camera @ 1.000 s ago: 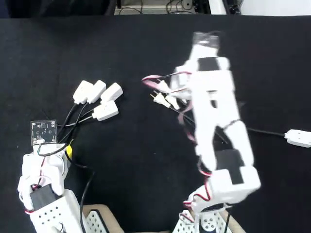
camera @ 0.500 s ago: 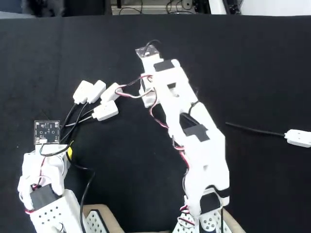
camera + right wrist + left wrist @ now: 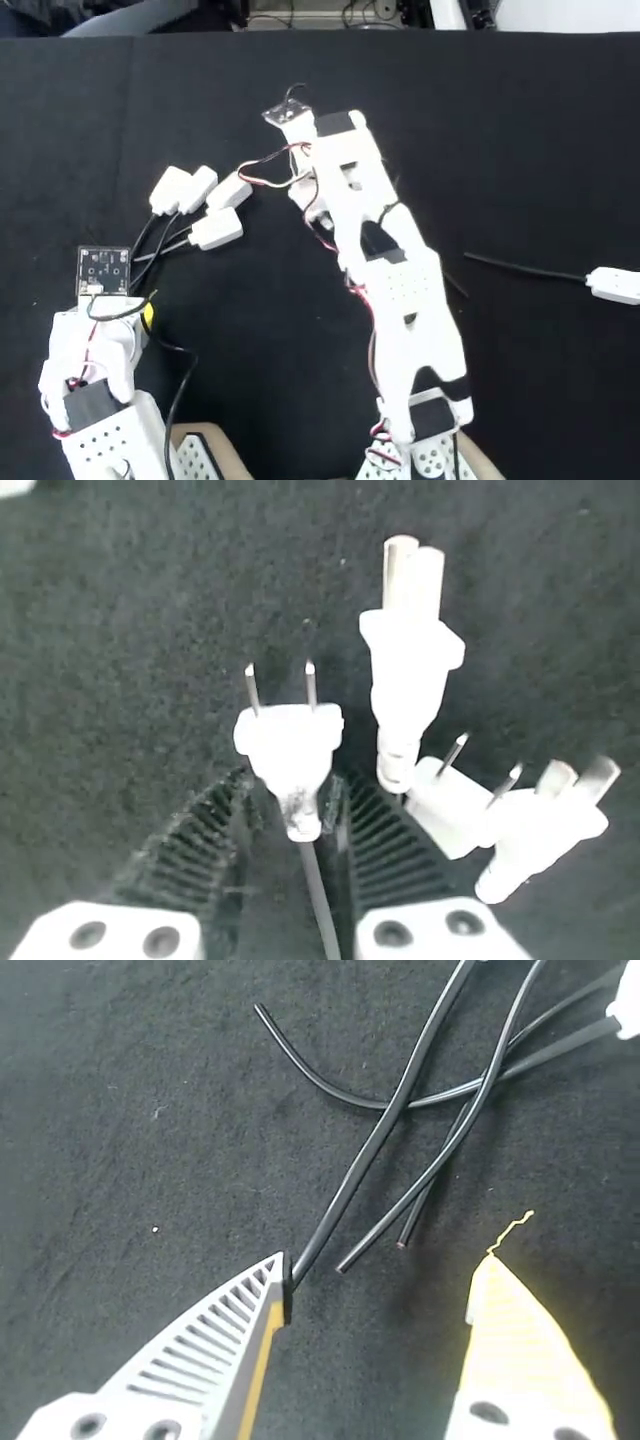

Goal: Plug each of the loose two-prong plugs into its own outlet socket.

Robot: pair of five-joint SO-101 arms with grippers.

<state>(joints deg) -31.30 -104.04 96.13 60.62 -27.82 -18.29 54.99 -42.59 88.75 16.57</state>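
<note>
Right gripper (image 3: 290, 785): clenched on plug (image 3: 289, 742)
Left gripper (image 3: 385, 1268): released (nothing held)
Risk: plug may twist in grip, missing sockets (image 3: 217, 231)

The black cables (image 3: 400, 1110) run off the left wrist view's edge.

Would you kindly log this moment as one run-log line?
right gripper: shut on plug | left gripper: open, near cables | outlet sockets: clustered

The table (image 3: 560, 120) wears matt black cloth, faintly fuzzy. The plug (image 3: 290, 745) is smooth, slightly glossy white plastic with 2 dull metal prongs (image 3: 252, 690). The cables (image 3: 400, 1110) are sleek black sheathing. The right gripper (image 3: 292, 782) is white plastic with ribbed black fingers.
</note>
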